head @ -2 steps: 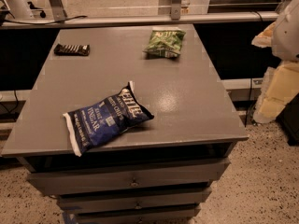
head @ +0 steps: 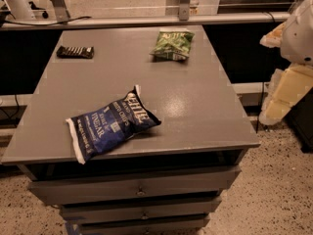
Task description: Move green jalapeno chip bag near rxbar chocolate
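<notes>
nothing moved | hand [head: 287, 94] hangs right of grey table [head: 146, 82]; grip: open, empty | speckled floor [head: 274, 190]

dark-blue chip bag [head: 110, 124] — lying near front edge, grey drawer table [head: 205, 106], speckled floor [head: 283, 190]

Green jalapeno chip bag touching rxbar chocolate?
Apart. Camera view: bare tabletop between green jalapeno chip bag and rxbar chocolate; gripper off to the right.
</notes>
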Tool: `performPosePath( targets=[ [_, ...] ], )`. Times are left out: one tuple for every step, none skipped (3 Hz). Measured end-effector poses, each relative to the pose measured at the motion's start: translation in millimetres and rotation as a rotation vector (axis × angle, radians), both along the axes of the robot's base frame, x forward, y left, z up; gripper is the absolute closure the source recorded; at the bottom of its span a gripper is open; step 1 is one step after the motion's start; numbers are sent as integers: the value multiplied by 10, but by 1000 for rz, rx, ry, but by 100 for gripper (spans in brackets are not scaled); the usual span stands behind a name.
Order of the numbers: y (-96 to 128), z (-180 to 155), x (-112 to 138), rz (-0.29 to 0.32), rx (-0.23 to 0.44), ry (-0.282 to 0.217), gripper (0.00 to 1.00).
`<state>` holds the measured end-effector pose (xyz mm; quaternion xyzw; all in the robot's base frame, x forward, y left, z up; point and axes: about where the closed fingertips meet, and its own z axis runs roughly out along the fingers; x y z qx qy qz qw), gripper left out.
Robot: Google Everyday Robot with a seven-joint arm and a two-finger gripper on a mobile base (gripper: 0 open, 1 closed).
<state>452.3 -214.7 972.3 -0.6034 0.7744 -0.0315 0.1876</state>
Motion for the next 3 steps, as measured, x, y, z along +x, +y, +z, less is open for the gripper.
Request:
performPosePath(
  targets=[
    [27,-106,451,10,84,-77,0],
    [-4,-183,1037,-8,176,-159,0],
    [-61,-213,1605,-43,272,-212,0]
  ],
)
